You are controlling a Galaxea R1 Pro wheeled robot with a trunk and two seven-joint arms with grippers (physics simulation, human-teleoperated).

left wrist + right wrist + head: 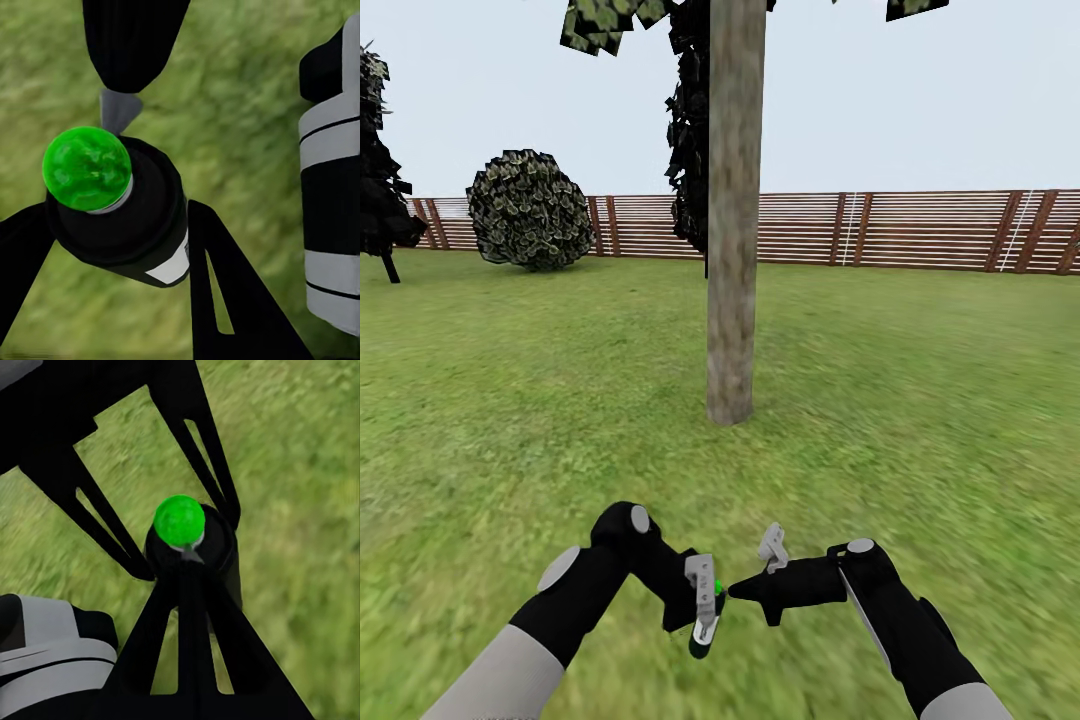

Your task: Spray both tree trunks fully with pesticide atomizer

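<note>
Dark atomizer (120,217), green cap, white label, L pincer (112,247) clamped.

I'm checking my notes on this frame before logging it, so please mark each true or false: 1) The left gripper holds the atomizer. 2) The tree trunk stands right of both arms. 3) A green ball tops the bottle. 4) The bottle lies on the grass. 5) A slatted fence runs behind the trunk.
1) True: the left gripper has its fingers closed on the pesticide atomizer.
2) False: the tree trunk rises straight ahead, about midway between the arms.
3) True: a bright green ball sits on its top.
4) False: it is held above the grass, with the right gripper at its top.
5) True: the brown fence crosses behind it.
</note>
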